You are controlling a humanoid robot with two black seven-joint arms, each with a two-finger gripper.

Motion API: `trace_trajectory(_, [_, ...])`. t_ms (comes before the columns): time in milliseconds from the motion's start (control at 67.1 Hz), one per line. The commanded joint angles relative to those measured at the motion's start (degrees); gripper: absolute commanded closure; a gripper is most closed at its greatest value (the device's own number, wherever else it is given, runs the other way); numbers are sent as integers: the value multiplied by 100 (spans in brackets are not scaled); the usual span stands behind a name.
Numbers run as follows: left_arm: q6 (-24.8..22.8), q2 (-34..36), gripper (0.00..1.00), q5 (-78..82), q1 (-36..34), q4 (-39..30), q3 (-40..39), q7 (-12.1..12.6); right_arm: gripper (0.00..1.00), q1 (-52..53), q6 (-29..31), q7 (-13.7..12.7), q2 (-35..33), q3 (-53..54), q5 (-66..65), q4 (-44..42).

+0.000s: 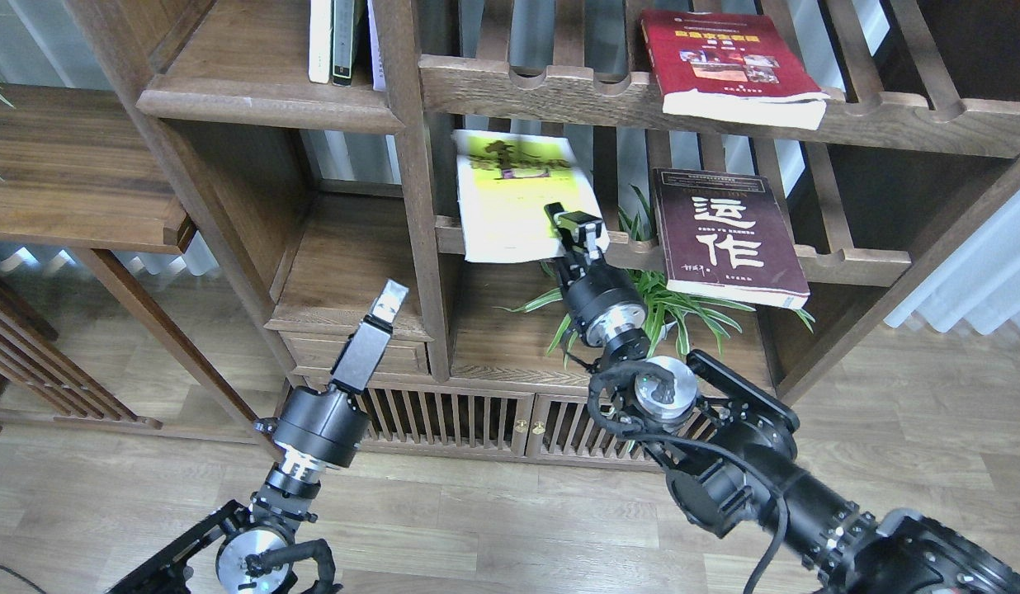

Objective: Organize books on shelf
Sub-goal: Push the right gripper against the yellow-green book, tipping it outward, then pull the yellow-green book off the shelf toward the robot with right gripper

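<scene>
right hand [578,229] clamped on the near right corner of the yellow-green book [518,198]; book tilted, held up off the front rail of the middle slatted rack [848,262], left edge near the upright post. maroon book [724,235] at 3 o'clock from it on that rack. red book [724,62] on the upper rack at 1 o'clock. left hand [388,301] holds nothing, finger gap can't tell, near the dark shelf [271,103].

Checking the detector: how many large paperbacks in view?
3. Red book lies on the upper slatted rack. Maroon book lies on the lower rack, right. Yellow-green book is tilted over the lower rack's left end, right gripper at its corner. None appear hidden.
</scene>
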Motion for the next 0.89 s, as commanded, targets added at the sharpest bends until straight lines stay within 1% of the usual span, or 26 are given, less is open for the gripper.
trace_trajectory(0, [0,37,0,0,-4,0,-91,0,94,-31,195,-16,1,39,-132,5])
trace_trajectory(119, [0,73,0,0,-4,-18,-109,0,93,-57,388,-16,1,30,-132,32])
trace_trajectory(283, [0,222,0,-9,-4,-62,-144,0,93,-215,950,-25,1,-31,-141,58])
trace_trajectory(358, [0,248,0,-9,-4,-62,-241,0,93,-356,1196,-34,-201,-57,-185,207])
trace_trajectory(521, [0,398,0,-9,22,-62,-372,0,93,-760,1276,-43,-526,-84,-211,532])
trace_trajectory(670, [0,459,0,-9,31,-62,-408,0,93,-1015,1355,-34,-561,-75,-387,699])
trace_trajectory(685, [0,459,0,-18,40,-62,-451,0,93,-1146,1439,-25,-561,-66,-474,847])
trace_trajectory(879, [0,512,0,-18,66,-132,-627,0,93,-1437,1439,-25,-605,13,-686,1121])
